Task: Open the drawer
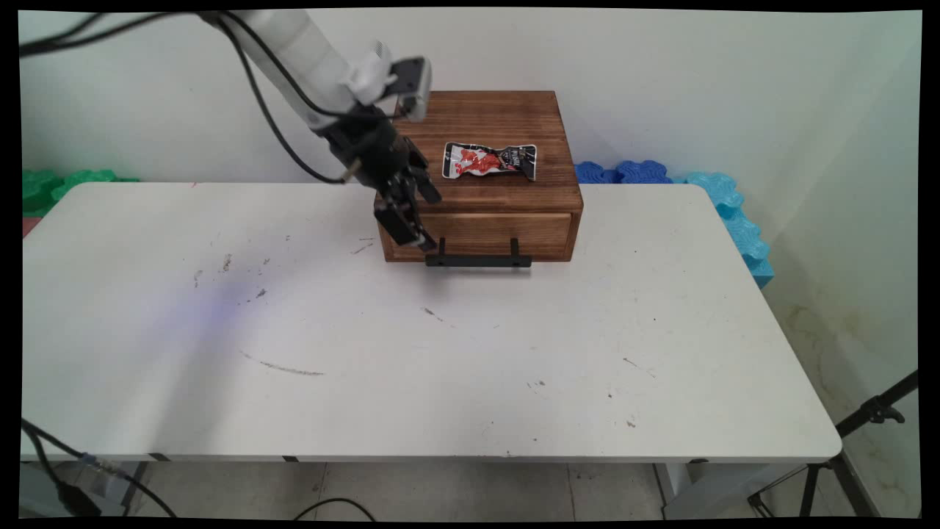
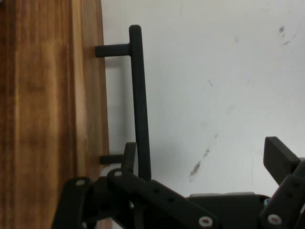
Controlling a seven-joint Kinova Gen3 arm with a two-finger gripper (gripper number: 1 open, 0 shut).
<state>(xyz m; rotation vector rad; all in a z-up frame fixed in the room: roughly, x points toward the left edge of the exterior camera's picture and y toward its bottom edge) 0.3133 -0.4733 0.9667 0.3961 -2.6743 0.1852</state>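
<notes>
Gripper [image 2: 202,160] fingers apart; both still above drawer handle [image 2: 139,95]. No hold yet; an off-centre one may slip off.

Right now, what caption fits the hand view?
Open fingers hover above the drawer's black handle beside the wooden box.

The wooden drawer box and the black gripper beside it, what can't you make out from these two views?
- Inside of the brown wooden drawer box: drawer front shut in both views.
- Print on the red and black snack packet: too small in the main view; outside the hand view.
- Black bar handle: its near end is hidden behind the black two-finger gripper linkage in the hand view.
</notes>
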